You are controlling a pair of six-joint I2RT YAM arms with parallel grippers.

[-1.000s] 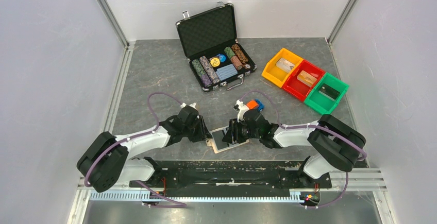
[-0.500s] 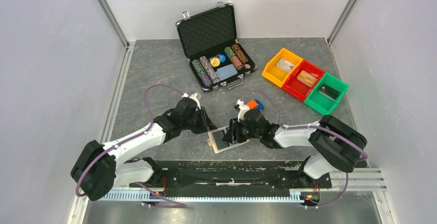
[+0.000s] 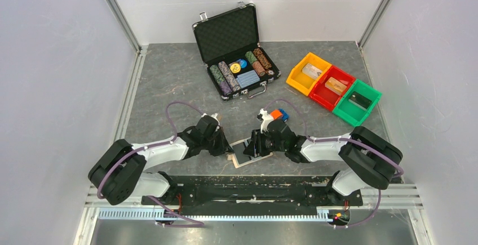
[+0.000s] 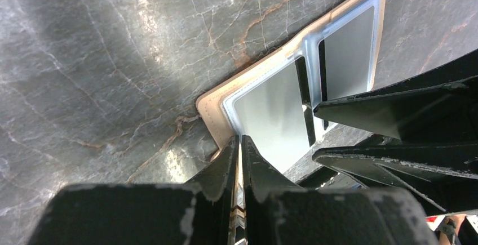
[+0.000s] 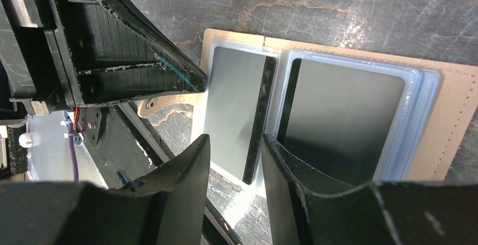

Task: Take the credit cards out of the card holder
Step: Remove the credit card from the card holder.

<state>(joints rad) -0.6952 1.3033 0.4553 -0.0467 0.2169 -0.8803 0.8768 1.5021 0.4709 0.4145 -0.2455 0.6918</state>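
Right pincer (image 5: 235,143) part-open astride open card holder (image 5: 451,127); credit cards (image 5: 338,110) tucked inside.

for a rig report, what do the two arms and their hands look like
The left arm and right arm have white links, bulky black joints and a looping purple cable each. An orange and blue part sits by the right wrist. The left hand and right hand have black wedge-shaped fingers, edges scuffed pale.
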